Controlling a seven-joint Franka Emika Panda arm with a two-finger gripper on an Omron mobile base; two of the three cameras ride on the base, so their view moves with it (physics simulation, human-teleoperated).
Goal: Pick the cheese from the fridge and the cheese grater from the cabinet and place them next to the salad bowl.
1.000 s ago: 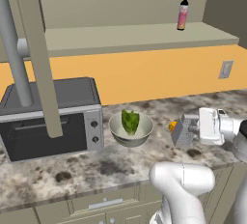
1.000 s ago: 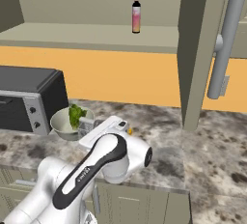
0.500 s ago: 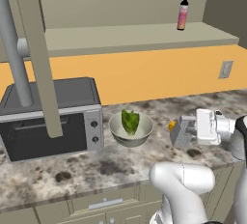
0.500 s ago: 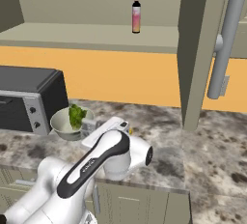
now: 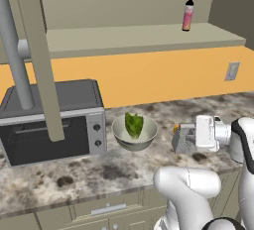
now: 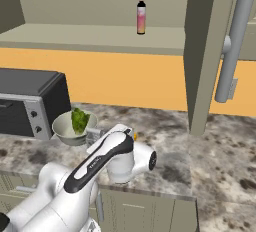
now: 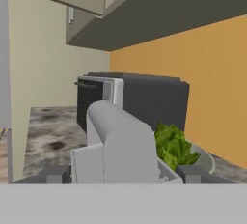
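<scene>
On the speckled worktop (image 5: 79, 174), centre of the left base frame, sits the salad bowl (image 5: 134, 132), pale grey with green lettuce, just right of the dark toaster oven (image 5: 54, 120). Right of the bowl, centre-right of that frame, the cheese grater (image 5: 183, 139) is held in the tool (image 5: 190, 137) reaching in sideways from the right edge. In the hand view the grater (image 7: 120, 146) sits lower centre between the two dark fingertips (image 7: 53, 174); the tool is partly open with a tip on each side of the grater, holding it. Lettuce and bowl rim show just behind the grater there, toaster oven further back, centre frame. A small orange bit of the cheese (image 5: 175, 128) peeks out just behind the grater's left edge, near the bowl. In the right base frame the bowl (image 6: 74, 127) is at centre-left and the arm covers most of the grater. Cabinet (image 5: 139, 35) shelf runs across the upper part of the left base frame, with a slim pink bottle (image 5: 188, 14) at upper right; an open cabinet door (image 5: 39, 55) hangs at upper left.
</scene>
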